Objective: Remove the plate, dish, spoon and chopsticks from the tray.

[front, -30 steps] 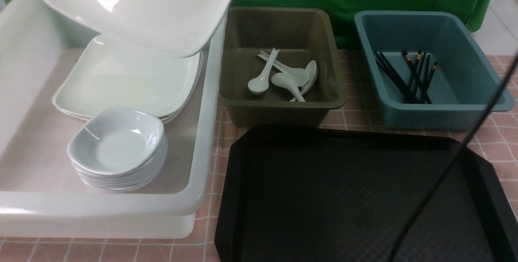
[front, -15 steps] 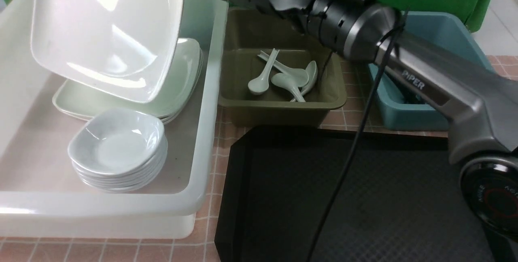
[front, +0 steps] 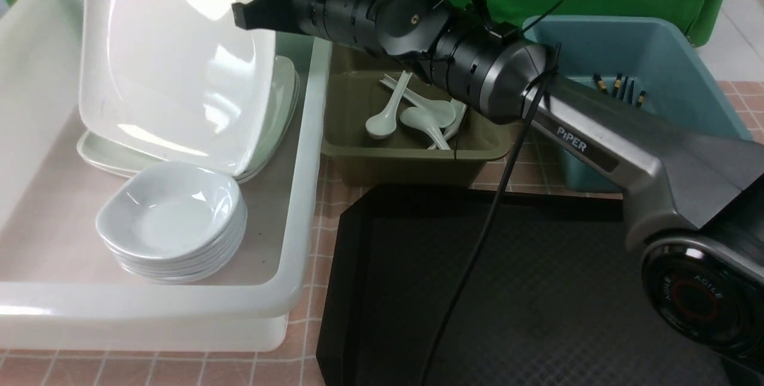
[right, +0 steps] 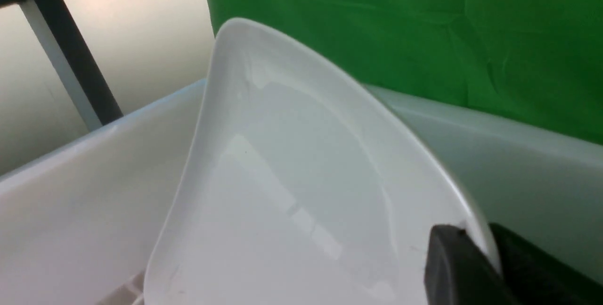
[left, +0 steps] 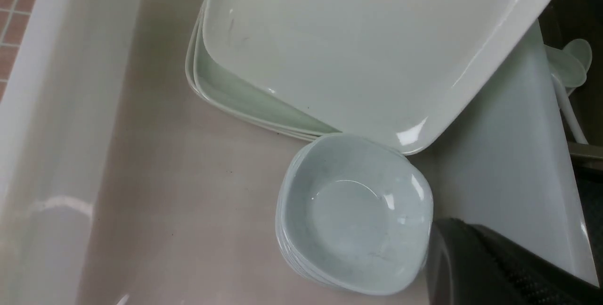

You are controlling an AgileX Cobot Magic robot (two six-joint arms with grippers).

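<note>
**A:** We have the plate [front: 173, 70] over the white tub [front: 298, 207]. It stands almost on edge, with its hollow face towards us and its top rim leaning to the far side.

**B:** It's squarish, so we call no long axis. Its lower edge meets the stack of plates [front: 271, 123], just behind the stack of small dishes [front: 173, 219]. We cannot tell whether it touches those dishes.

**A:** The right gripper [front: 253, 11] reaches across from the right, jaws pinched narrow on the plate's right-hand rim. From the wrist we see black fingers [right: 447, 262] on either side of that rim.

**B:** The left gripper [left: 464, 258] shows only as a dark shape in its own view. Its jaws are closed.

**A:** Any writing? We read "PiPER" in white on the right arm [front: 572, 140]. The round joint cap [front: 692, 299] carries letters, roughly "AGILE", and the rest is unclear.

**B:** The tray [front: 537, 290] lies nearest us. Spoons [front: 412, 114] sit in the olive tub [front: 358, 159], and chopsticks [front: 618, 86] lie in the blue tub [front: 674, 58], gold-banded ends pointing to the far side.
</note>
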